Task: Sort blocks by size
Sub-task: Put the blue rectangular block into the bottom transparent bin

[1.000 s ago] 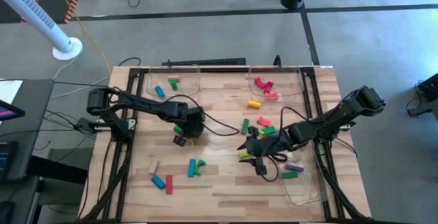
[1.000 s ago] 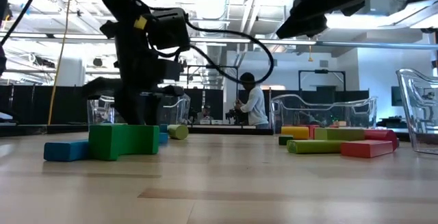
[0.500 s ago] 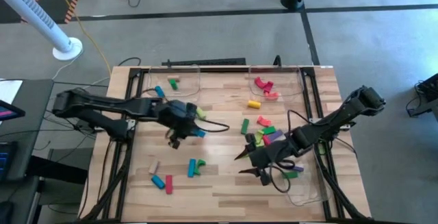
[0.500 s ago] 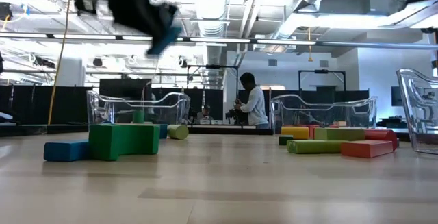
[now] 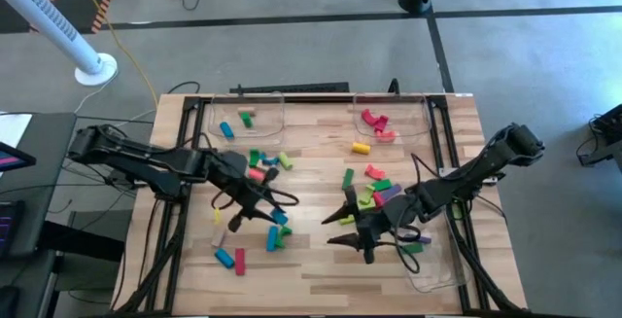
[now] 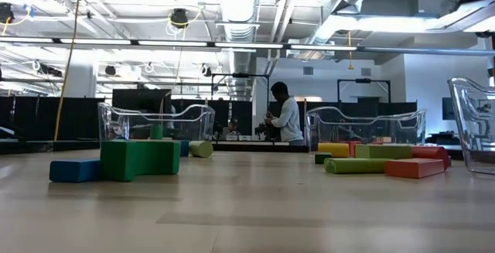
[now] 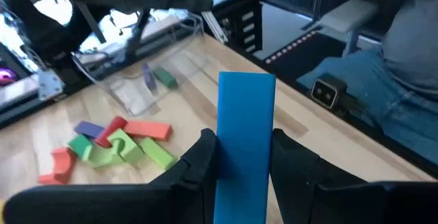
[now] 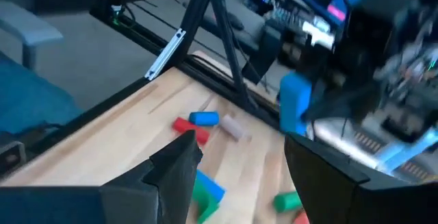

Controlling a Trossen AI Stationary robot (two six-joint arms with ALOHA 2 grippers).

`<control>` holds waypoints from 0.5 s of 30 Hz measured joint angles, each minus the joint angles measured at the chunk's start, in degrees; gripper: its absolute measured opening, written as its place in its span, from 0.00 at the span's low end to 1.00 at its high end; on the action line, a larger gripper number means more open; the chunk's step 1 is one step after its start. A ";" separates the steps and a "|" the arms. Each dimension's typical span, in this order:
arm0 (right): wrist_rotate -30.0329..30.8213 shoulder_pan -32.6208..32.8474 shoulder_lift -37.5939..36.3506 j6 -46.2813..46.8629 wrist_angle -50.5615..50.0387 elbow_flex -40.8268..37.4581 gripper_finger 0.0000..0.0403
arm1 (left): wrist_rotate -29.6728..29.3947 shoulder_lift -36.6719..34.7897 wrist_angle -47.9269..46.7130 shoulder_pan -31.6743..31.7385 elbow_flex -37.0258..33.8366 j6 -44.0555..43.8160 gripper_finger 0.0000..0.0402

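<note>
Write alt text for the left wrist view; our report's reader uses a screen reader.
The left tool grips a blue block upright between its two dark fingers, above a wooden table. Beyond lie a cluster of red, green and purple blocks and a clear tray at the table's edge.

My left gripper (image 5: 260, 204) has lifted off the table with the blue block (image 7: 245, 138) clamped between its fingers; a second ago it was down at the middle of the table, and in the low view it has climbed right out through the top of the picture. In the high view that arm has since moved a little toward the near edge of the table. With it gone, several blocks show where it had stood. My right gripper (image 5: 342, 229) has drifted toward the table's middle and near edge, fingers spread.
</note>
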 joint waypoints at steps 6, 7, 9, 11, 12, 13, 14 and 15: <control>-0.02 -0.50 5.55 -8.09 8.54 0.15 0.62 | 1.75 5.29 3.97 -0.10 0.00 0.02 0.24; -0.02 -0.51 6.33 -8.77 9.17 0.58 0.62 | 1.77 5.90 4.45 -0.06 0.00 0.10 0.24; 0.00 -0.55 7.78 -9.84 9.11 1.84 0.62 | 1.78 6.90 4.98 0.06 0.00 0.20 0.24; -0.02 -0.55 9.02 -10.40 9.11 3.65 0.62 | 1.82 7.49 5.45 0.06 0.00 0.20 0.24; -0.02 -0.53 9.57 -10.53 9.03 4.47 0.62 | 1.82 7.53 5.47 0.06 0.00 0.22 0.24; -0.02 -0.66 10.10 -10.53 9.01 5.34 0.62 | 1.87 7.48 5.65 0.06 0.00 0.20 0.24; -0.05 -0.89 10.72 -10.51 8.95 6.17 0.62 | 2.19 7.43 6.12 0.06 0.00 0.20 0.24; -0.06 -1.02 11.19 -10.50 8.13 6.92 0.62 | 2.83 7.41 6.42 0.06 0.00 0.20 0.24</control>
